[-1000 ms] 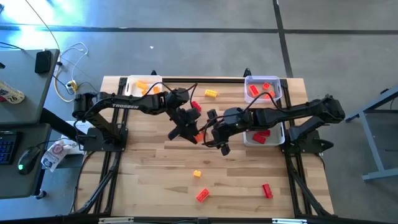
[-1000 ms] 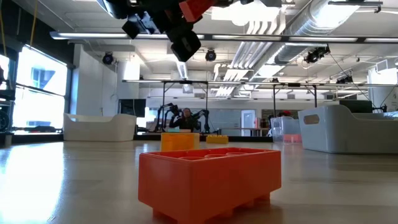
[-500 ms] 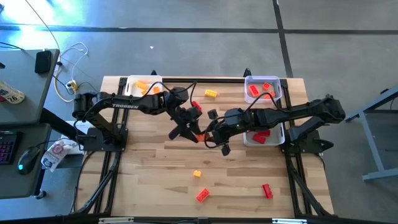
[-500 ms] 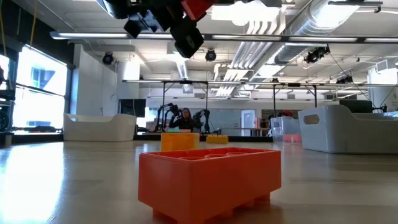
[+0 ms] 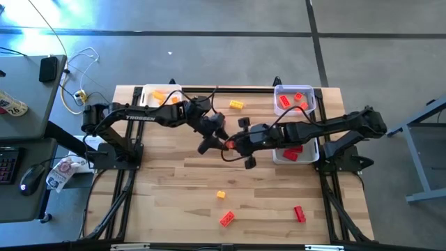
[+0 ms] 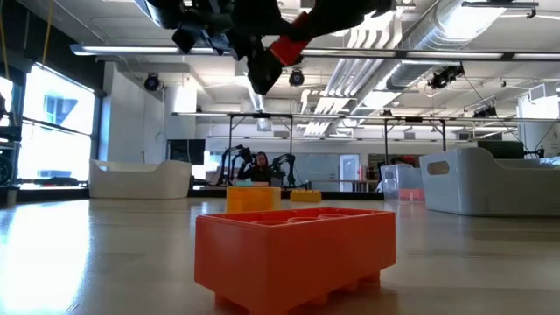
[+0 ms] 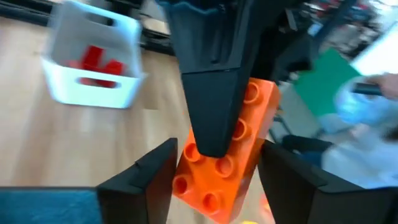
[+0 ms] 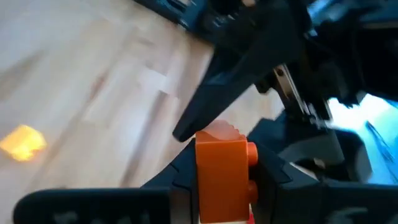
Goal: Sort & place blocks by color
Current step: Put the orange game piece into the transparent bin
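Observation:
My right gripper (image 5: 231, 143) is shut on an orange studded brick (image 5: 227, 144) above the middle of the table; the brick also shows in the right wrist view (image 8: 221, 165). My left gripper (image 5: 216, 137) is open and meets it from the table's left. Its two fingers stand on either side of the brick (image 7: 224, 155); I cannot tell whether they touch it. In the low view the brick (image 6: 289, 48) hangs high between both dark grippers. Loose bricks lie on the table: yellow (image 5: 237, 104), yellow (image 5: 221, 194), orange (image 5: 226, 218), red (image 5: 299, 213). My right gripper pinches the orange brick between its two fingers. One finger (image 7: 214, 106) lies on the studded face (image 7: 239, 127); the other is hidden behind the brick. The fingers come roughly level from the table's right side. The brick is lifted clear of the table, tilted.
A white tray (image 5: 148, 92) with orange and yellow bricks stands at the far left. A clear tray (image 5: 311, 94) with red bricks stands at the far right, and a white tray (image 5: 279, 157) with red bricks stands just nearer. An orange brick (image 6: 293, 254) lies close to the low camera.
My left gripper has gone toward the table's far and right side, opening to let go of the brick now held by my right gripper. My right gripper has carried the brick a little toward the far edge. In the low view the brick shows lower and more tilted than before.

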`<state>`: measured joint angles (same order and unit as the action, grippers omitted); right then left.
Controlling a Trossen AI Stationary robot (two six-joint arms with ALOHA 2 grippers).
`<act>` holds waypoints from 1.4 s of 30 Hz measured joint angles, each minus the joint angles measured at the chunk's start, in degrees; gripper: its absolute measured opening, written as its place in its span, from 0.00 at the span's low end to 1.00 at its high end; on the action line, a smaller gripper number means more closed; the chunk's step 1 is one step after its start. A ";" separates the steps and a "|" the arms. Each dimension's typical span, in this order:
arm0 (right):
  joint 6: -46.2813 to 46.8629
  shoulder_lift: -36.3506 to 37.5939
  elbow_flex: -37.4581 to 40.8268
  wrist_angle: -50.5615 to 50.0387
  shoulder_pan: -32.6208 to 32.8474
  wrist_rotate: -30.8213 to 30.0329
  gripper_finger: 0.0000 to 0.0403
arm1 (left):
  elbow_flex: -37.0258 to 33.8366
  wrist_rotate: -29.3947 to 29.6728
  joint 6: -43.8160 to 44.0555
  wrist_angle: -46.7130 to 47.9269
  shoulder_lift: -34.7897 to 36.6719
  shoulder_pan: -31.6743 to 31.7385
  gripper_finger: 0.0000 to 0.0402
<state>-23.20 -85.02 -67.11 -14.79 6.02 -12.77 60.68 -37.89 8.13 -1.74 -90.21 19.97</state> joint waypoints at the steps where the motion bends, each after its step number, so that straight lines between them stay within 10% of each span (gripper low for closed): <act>1: 0.65 -0.04 0.00 -0.67 -0.02 -1.85 0.17 | 0.00 1.66 0.01 0.08 0.00 0.02 0.49; 16: 17.11 -0.10 0.04 -18.62 -5.53 -26.51 0.17 | 0.11 26.20 -0.16 7.34 0.02 2.94 0.54; 34: 42.56 -0.06 0.04 -35.77 -27.71 -26.81 0.17 | 0.11 31.74 -3.22 14.45 0.02 4.39 0.54; 42: 43.86 -0.12 0.04 -37.80 -38.17 -17.96 0.17 | 0.09 31.73 -3.38 14.82 0.02 4.39 0.54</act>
<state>20.66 -85.13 -67.07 -52.59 -32.16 -30.73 60.78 -6.16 4.75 13.08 -90.19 24.36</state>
